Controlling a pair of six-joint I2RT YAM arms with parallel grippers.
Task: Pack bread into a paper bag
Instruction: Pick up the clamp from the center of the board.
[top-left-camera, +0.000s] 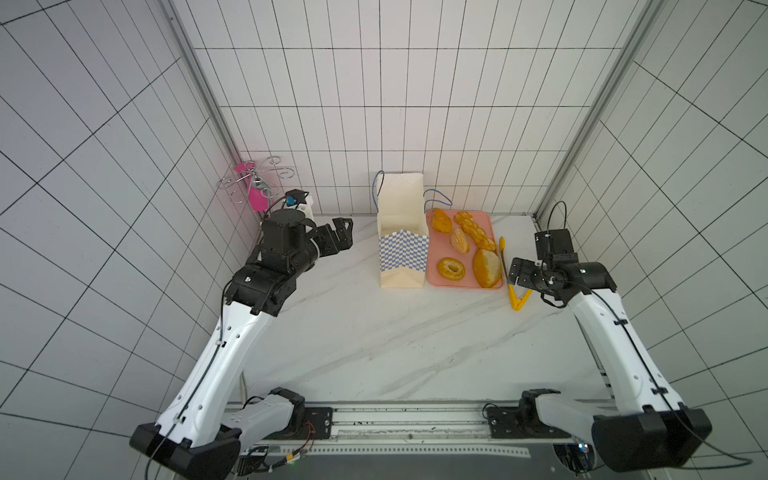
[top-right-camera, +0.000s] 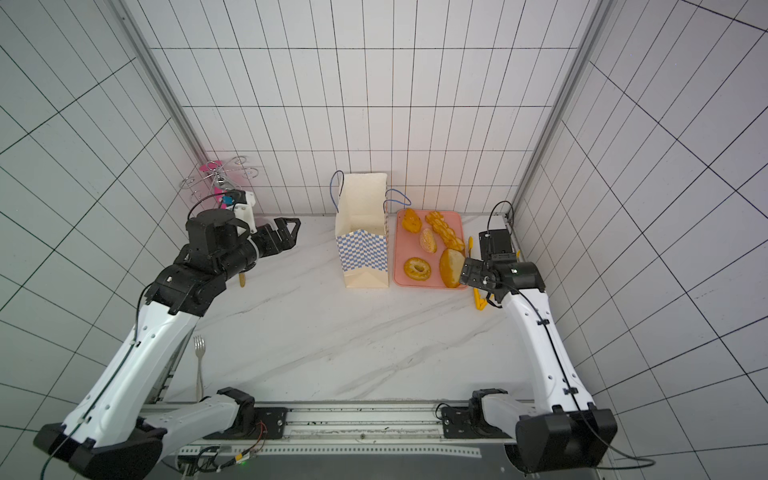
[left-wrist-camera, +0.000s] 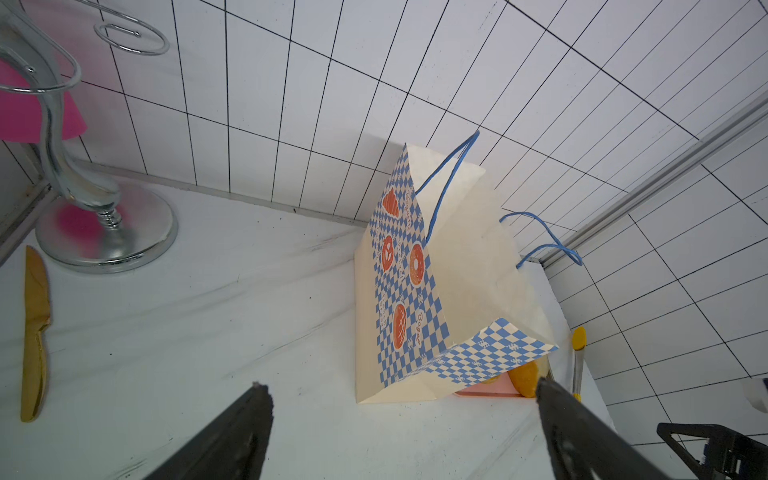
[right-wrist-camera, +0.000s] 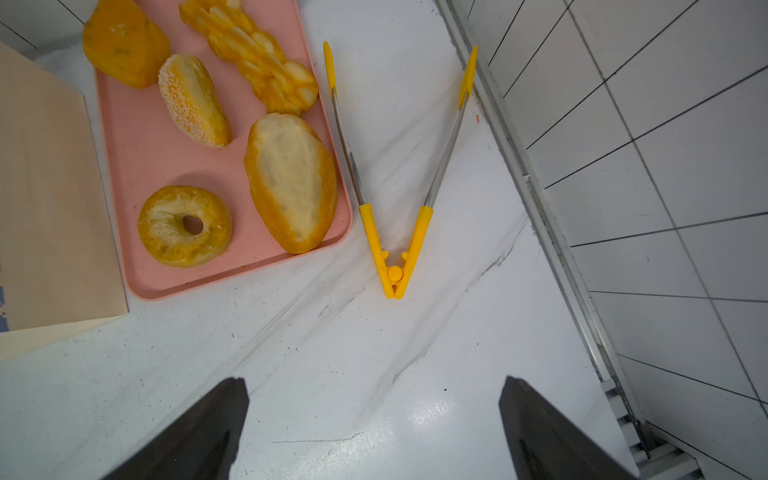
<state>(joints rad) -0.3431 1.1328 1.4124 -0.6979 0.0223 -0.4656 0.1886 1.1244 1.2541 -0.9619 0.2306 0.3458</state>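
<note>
The paper bag (top-left-camera: 402, 253) (top-right-camera: 363, 253) (left-wrist-camera: 465, 270) stands upright and open at the back middle of the table. Right of it, several bread pieces lie on a pink tray (top-left-camera: 465, 286) (right-wrist-camera: 124, 137): a big bun (top-left-camera: 487, 268) (right-wrist-camera: 291, 183), a ring (top-left-camera: 451, 269) (right-wrist-camera: 166, 232), a braided loaf (top-left-camera: 475, 229) (right-wrist-camera: 257, 62) and oval rolls (top-left-camera: 459, 241). My left gripper (top-left-camera: 344, 235) (left-wrist-camera: 403, 386) hangs open and empty, well left of the bag. Beside the tray's front right corner, above the tongs, my right gripper (top-left-camera: 517, 272) (right-wrist-camera: 372, 381) is open and empty.
Yellow tongs (top-left-camera: 515, 297) (right-wrist-camera: 395, 249) lie spread between the tray and the right wall rail. A chrome wire stand (top-left-camera: 257, 183) (left-wrist-camera: 104, 232) with a pink piece occupies the back left corner. A gold knife (left-wrist-camera: 35, 332) and a fork (top-right-camera: 199, 361) lie along the left edge.
</note>
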